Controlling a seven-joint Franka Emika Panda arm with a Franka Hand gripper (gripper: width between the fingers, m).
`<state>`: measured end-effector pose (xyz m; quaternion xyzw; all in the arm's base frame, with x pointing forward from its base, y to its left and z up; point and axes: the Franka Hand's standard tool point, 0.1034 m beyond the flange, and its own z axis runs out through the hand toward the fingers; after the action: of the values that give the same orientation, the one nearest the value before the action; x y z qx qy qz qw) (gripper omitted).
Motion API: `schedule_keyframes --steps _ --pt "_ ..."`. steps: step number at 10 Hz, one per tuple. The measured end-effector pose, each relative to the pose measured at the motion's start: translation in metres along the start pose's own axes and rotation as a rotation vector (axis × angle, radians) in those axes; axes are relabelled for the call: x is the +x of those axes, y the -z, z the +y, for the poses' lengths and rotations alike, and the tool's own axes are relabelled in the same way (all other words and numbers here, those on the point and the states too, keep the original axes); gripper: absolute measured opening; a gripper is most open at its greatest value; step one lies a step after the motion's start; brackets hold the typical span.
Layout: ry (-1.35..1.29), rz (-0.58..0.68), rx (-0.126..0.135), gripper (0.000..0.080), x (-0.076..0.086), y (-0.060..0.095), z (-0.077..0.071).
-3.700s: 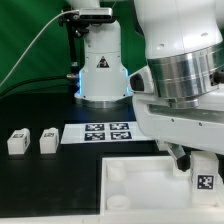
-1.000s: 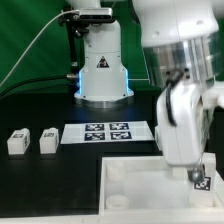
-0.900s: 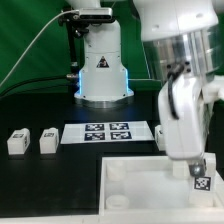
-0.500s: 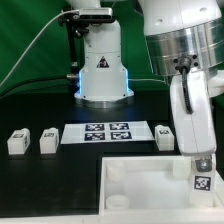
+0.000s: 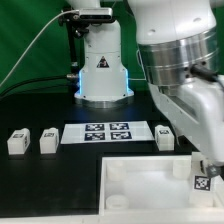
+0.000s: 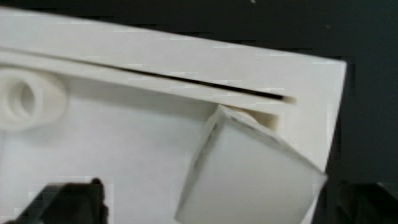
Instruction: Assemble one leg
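Note:
One leg, a small white post with a square tag, stands in the near corner socket of the white tray at the exterior view's right. My gripper is straight above it, fingers down around its top. In the wrist view the leg shows tilted between the jaws. One dark finger stands clearly apart from it, so the gripper looks open. Three more legs lie on the black table: two at the exterior view's left and one behind the tray.
The marker board lies flat in the middle of the table. A white cone-shaped stand with a blue glow rises behind it. The tray's round corner socket shows in the wrist view. The big arm hangs over the exterior view's right.
The hand has turned about the upright leg and the arm has risen a little. The leg has stayed in the tray's corner, and the other legs have not moved.

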<state>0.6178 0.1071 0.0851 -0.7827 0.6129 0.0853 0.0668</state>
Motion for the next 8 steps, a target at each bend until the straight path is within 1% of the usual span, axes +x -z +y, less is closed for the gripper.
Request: schedule_keyframes --steps 1,4,5,6,7,8 --pt "0.212 0.023 -0.03 0.0649 -0.003 -0.001 0.0" --pt "0.522 0.021 -0.034 0.0649 -0.001 -0.001 0.0" --pt "0.698 0.046 -0.056 0.0649 0.002 -0.004 0.0" --pt "0.871 0.077 -0.08 0.0649 0.001 -0.009 -0.004" --pt "0.934 0.074 -0.078 0.0649 -0.005 -0.011 -0.008" --pt "0.964 0.082 -0.069 0.0649 -0.005 -0.01 -0.011"
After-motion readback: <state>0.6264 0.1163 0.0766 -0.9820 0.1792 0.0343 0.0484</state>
